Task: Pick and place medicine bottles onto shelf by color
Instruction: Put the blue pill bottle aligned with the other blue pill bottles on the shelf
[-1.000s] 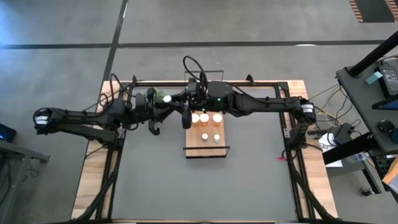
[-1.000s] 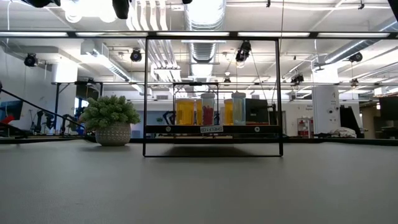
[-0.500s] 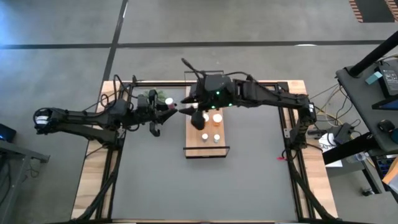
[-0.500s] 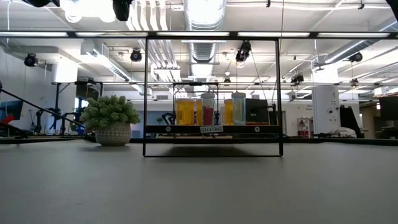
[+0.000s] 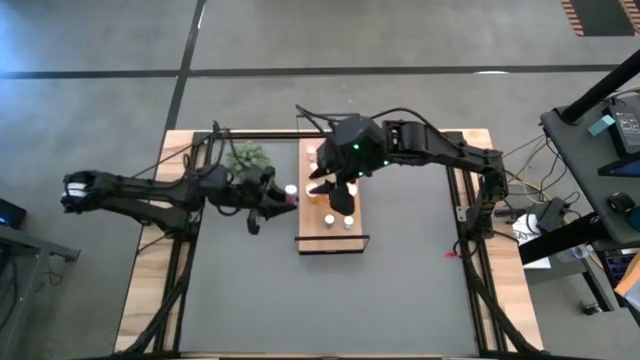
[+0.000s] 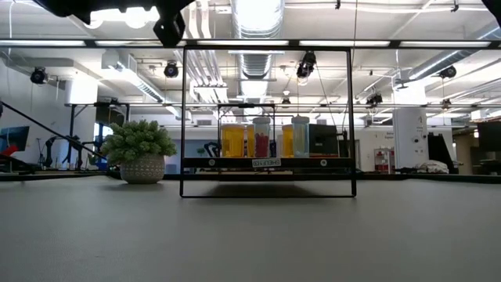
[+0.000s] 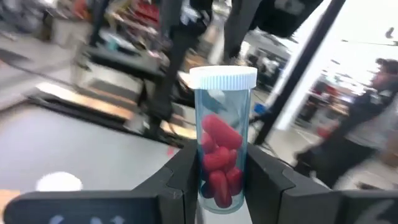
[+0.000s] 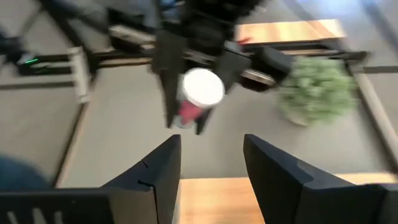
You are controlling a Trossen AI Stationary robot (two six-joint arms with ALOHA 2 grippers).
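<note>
Swinging in toward the shelf point(image 5: 333, 232), the left gripper point(image 7: 214, 180) is clenching a red-pill bottle point(image 7: 222, 149) while the right gripper point(image 8: 208, 162), fingers parted and empty, is moving above.

One camera hangs overhead, looking straight down on the whole worktop point(image 5: 400, 290) and both arms. Another sits at worktop level, facing level across to the shelf point(image 6: 268, 163) and the room. Each wrist camera looks close past its own jaws; both share the red-pill bottle point(image 7: 222, 140), which the overhead also sees.
</note>
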